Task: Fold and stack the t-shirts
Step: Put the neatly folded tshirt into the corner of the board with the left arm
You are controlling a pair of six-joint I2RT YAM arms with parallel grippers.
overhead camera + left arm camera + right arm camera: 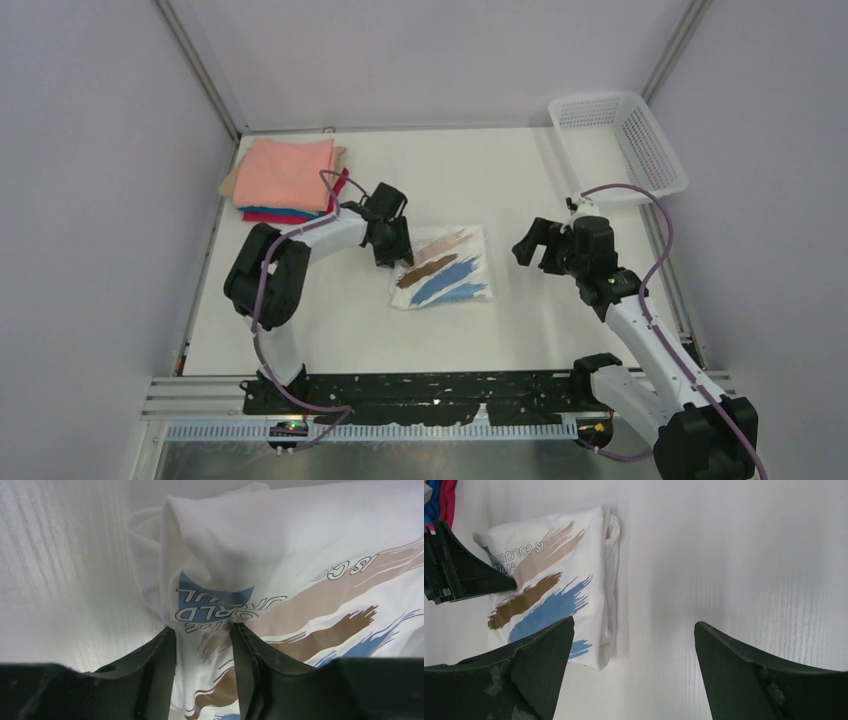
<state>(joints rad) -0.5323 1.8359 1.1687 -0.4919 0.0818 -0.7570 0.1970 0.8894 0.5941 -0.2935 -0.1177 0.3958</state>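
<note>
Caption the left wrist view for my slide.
Left tool pinches the folded white t-shirt with blue-and-tan streaks on white table.

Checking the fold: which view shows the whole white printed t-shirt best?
Top external: the white printed t-shirt shows almost whole, though small. Right wrist shows it larger, but the right pincer hides one corner. Left wrist shows only the part around the left pincer.

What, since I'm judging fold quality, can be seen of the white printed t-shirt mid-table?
The white soft-cloth t-shirt with tan, brown and blue brushstroke print lies folded into a rough rectangle, print up, on the white table. It sits right of the stack of folded shirts and apart from it. Outlined lettering shows near one corner. The edge away from that corner shows loose, layered folds. The left claw pinches the left edge, bunching the cloth there. Nothing else touches it.
</note>
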